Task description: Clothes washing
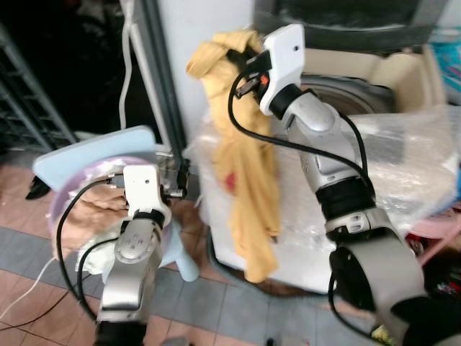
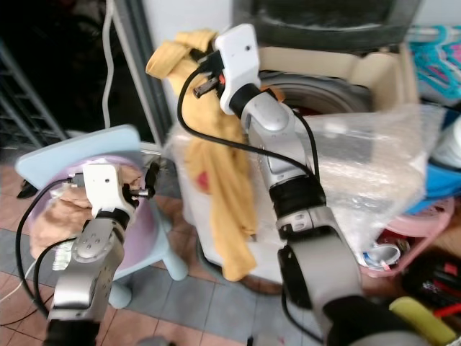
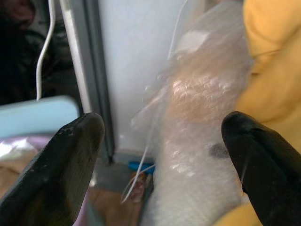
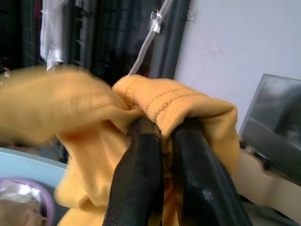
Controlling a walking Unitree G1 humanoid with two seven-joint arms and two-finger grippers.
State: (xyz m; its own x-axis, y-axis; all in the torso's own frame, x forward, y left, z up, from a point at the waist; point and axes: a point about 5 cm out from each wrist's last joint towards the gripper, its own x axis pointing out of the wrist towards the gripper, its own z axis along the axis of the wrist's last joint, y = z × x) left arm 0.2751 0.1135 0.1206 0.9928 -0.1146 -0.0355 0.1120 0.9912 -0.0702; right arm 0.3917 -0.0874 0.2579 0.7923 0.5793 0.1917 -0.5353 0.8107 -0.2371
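Observation:
A yellow garment [image 1: 252,180] hangs in a long fold down the front left corner of the washing machine [image 1: 374,79]. My right gripper [image 4: 164,136] is raised high and shut on the garment's top edge, with cloth bunched over its fingers [image 4: 141,174]. The machine's open tub [image 2: 317,97] lies just right of that hand. Lower left, my left gripper [image 1: 180,189] is open with nothing between its fingers [image 3: 70,155]. It is beside a lilac basket [image 1: 65,216] of clothes [image 1: 94,209], which rests on a pale blue chair [image 1: 86,155].
Bubble wrap [image 1: 410,166] covers the machine's top and front. A dark post [image 1: 162,79] and a white cable [image 1: 128,65] stand between chair and machine. A dark metal rack [image 1: 29,94] is far left, and a pink basin [image 1: 439,231] sits low right on tiled floor [image 1: 238,310].

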